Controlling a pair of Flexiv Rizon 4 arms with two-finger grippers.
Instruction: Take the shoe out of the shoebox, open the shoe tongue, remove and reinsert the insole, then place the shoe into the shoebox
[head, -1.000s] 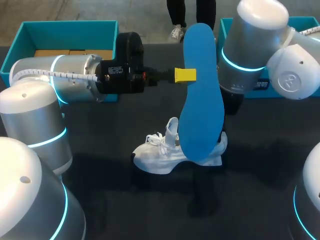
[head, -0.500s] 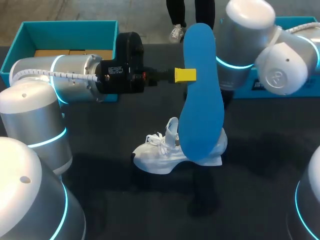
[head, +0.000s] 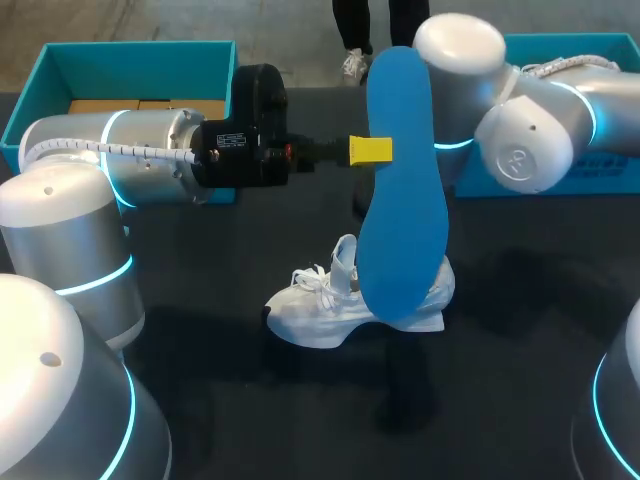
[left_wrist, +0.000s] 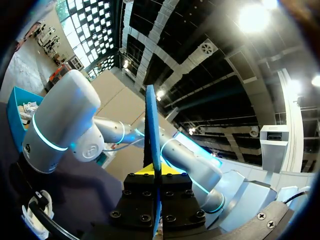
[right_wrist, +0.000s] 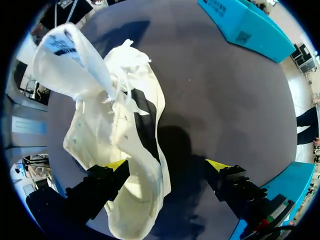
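Note:
My left gripper (head: 371, 150) is shut on the edge of a blue insole (head: 400, 190) and holds it upright above the table. From the left wrist the insole (left_wrist: 152, 130) shows edge-on, clamped in that gripper (left_wrist: 156, 172). Below it, a white shoe (head: 335, 300) lies on the dark table. My right arm (head: 520, 120) comes in from the right; the insole hides its gripper in the head view. The right wrist view shows my right gripper (right_wrist: 165, 167) open just above the shoe (right_wrist: 125, 130), one fingertip over the heel side, the other over bare table. The shoe's tongue (right_wrist: 70, 47) is pulled up.
A teal shoebox (head: 60, 70) with brown card inside stands at the back left. A second teal box (head: 600, 45) stands at the back right, behind my right arm. Dark tabletop (head: 520, 330) lies open to the right of the shoe and in front of it.
My right arm's upper links have swung to the left and lower behind the insole. The left arm, the insole and the shoe have not moved.

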